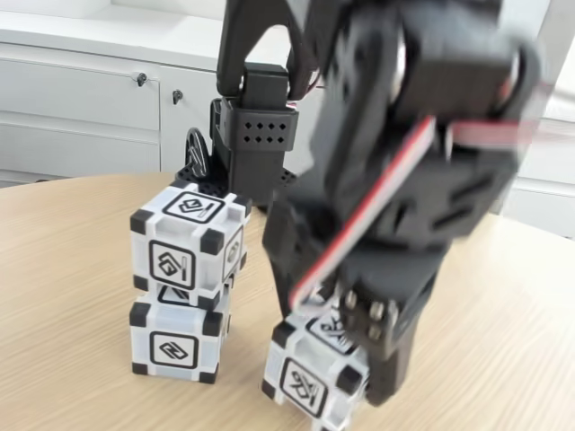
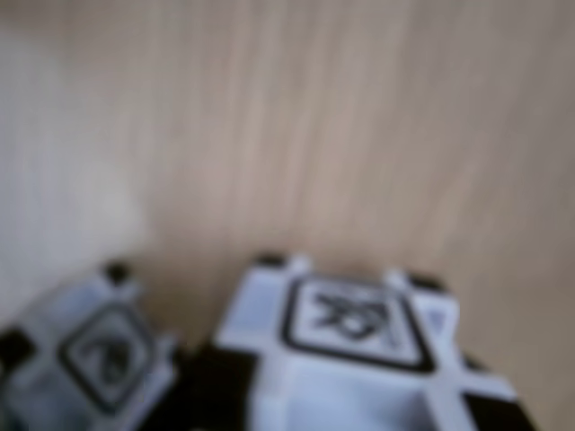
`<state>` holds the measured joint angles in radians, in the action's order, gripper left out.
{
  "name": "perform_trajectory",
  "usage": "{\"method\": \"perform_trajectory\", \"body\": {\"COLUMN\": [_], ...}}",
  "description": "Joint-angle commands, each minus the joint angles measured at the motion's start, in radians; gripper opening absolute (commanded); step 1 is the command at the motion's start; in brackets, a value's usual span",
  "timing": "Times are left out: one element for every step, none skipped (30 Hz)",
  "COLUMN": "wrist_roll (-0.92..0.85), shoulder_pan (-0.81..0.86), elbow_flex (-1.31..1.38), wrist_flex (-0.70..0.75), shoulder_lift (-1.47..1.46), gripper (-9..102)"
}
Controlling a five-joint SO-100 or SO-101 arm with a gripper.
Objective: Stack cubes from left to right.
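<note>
Two white cubes with black corners stand stacked at the left of the fixed view, the upper cube (image 1: 190, 242) slightly twisted on the lower cube (image 1: 177, 341). A third cube (image 1: 310, 382) is tilted at the bottom centre, to the right of the stack. My gripper (image 1: 341, 364) comes down over it and looks shut on it, with one black finger (image 1: 393, 364) against its right side. In the blurred wrist view that third cube (image 2: 350, 337) sits large at the bottom edge, and the top of the stack (image 2: 94, 355) shows at the lower left.
The light wooden table (image 1: 81, 269) is round-edged, with bare room left of the stack and to the right (image 1: 503, 341). The arm's black base (image 1: 256, 144) stands right behind the stack. White cabinets (image 1: 81, 99) line the wall behind.
</note>
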<state>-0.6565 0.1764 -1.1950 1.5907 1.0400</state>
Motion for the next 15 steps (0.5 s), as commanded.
{"method": "perform_trajectory", "body": {"wrist_roll": [0.031, 0.046, 0.061, 0.074, 0.086, 0.098, 0.114, 0.118, 0.124, 0.135, 0.141, 0.143, 0.143, 0.141, 0.132], "shoulder_pan": [0.008, 0.008, 0.008, 0.008, 0.008, 0.008, 0.008, 0.008, 0.008, 0.008, 0.008, 0.008, 0.008, 0.009, 0.011], "elbow_flex": [0.035, 0.035, 0.035, 0.035, 0.035, 0.035, 0.035, 0.035, 0.034, 0.034, 0.034, 0.034, 0.032, 0.026, 0.025], "wrist_flex": [0.012, 0.003, 0.0, -0.002, -0.002, -0.002, 0.0, 0.009, 0.012, 0.014, 0.014, 0.015, 0.017, 0.018, 0.026], "shoulder_lift": [0.199, 0.242, 0.29, 0.333, 0.374, 0.414, 0.454, 0.489, 0.523, 0.552, 0.581, 0.607, 0.634, 0.658, 0.683], "gripper": [19, 19, 19, 19, 19, 19, 19, 19, 19, 19, 19, 19, 19, 19, 19]}}
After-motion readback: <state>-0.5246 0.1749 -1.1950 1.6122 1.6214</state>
